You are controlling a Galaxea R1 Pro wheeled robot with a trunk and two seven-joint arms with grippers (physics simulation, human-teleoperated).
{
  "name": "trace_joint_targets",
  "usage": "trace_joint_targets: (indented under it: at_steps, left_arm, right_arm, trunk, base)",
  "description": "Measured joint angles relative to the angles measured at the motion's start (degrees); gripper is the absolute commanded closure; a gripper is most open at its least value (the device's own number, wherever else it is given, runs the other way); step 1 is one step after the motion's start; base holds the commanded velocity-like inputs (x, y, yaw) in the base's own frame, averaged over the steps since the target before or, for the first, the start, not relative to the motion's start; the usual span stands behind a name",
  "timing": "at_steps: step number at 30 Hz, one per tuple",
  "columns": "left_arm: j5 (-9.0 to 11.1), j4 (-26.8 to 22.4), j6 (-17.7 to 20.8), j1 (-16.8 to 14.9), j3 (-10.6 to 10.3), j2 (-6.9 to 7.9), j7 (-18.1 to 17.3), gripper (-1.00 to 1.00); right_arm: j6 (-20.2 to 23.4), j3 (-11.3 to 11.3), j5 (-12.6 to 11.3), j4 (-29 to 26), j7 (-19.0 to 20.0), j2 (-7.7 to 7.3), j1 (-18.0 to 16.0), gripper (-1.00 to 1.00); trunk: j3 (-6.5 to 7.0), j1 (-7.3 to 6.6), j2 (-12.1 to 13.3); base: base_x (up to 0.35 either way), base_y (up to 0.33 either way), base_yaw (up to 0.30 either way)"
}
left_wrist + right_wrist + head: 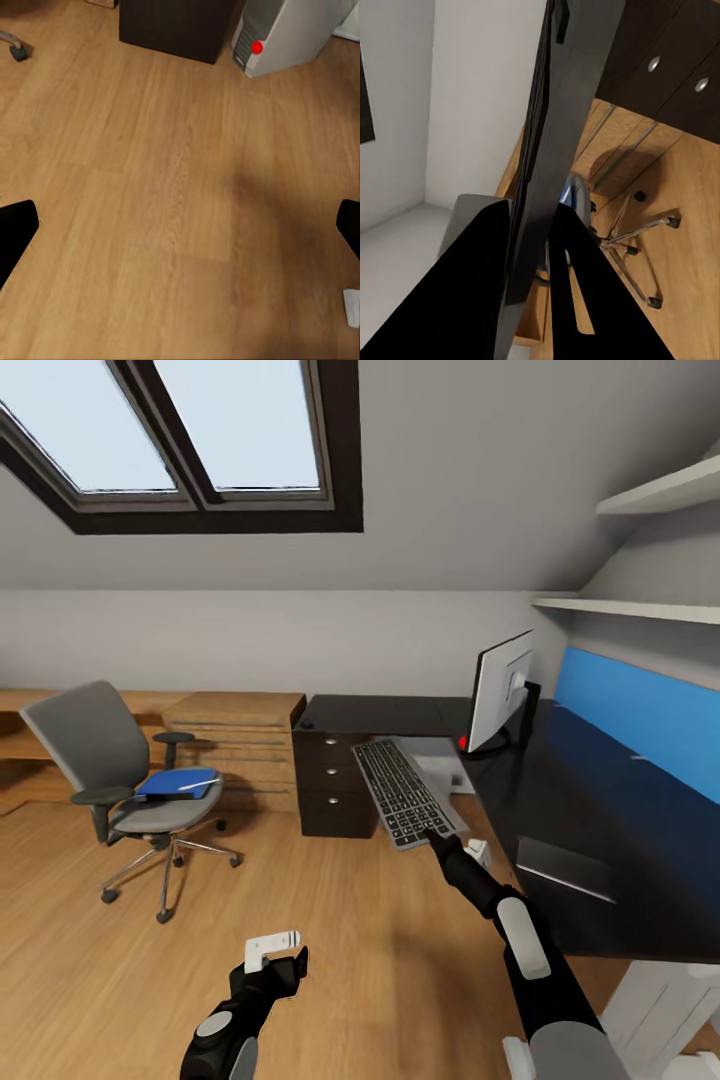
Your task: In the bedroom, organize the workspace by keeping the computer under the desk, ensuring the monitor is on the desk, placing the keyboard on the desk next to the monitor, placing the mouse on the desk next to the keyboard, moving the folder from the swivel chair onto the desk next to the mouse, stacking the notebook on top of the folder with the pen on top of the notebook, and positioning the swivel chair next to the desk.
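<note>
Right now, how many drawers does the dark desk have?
3 drawers show, stacked under the desk end beside the light-wood chest: top, middle and bottom. The held keyboard may hide more.

Probably attic home office: skylight (190,435), desk (600,800), swivel chair (120,770).

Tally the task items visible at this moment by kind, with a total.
monitor: 1
keyboard: 1, held by the right gripper
computer: 1
swivel chair: 1
folder: 1
pen: 1
desk: 1
Total: 7
</note>
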Motion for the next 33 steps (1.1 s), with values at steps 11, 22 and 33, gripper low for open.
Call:
trace_joint_targets:
  at_steps: [11, 22, 33]
  left_arm:
    - [-0.08, 0.09, 0.17, 0.00, -0.05, 0.01, 0.00, -1.00]
    - [-0.09, 0.09, 0.25, 0.00, -0.05, 0.01, 0.00, -1.00]
    - [-0.13, 0.10, 0.25, 0.00, -0.03, 0.01, 0.08, -1.00]
  right_arm:
    - [-0.29, 0.02, 0.15, 0.68, -0.02, 0.02, 0.00, 1.00]
    - [-0.29, 0.01, 0.08, 1.12, 0.07, 0.01, 0.00, 1.00]
    - [-0.29, -0.01, 0.09, 1.00, 0.07, -0.07, 0.00, 1.00]
  trunk:
    - [0.18, -0.23, 0.41]
    - [0.19, -0.24, 0.41]
    - [0.19, -0.24, 0.41]
  base:
    - [0.286, 0.177, 0.000]
    - [0.317, 0.126, 0.000]
    - [0.320, 0.052, 0.000]
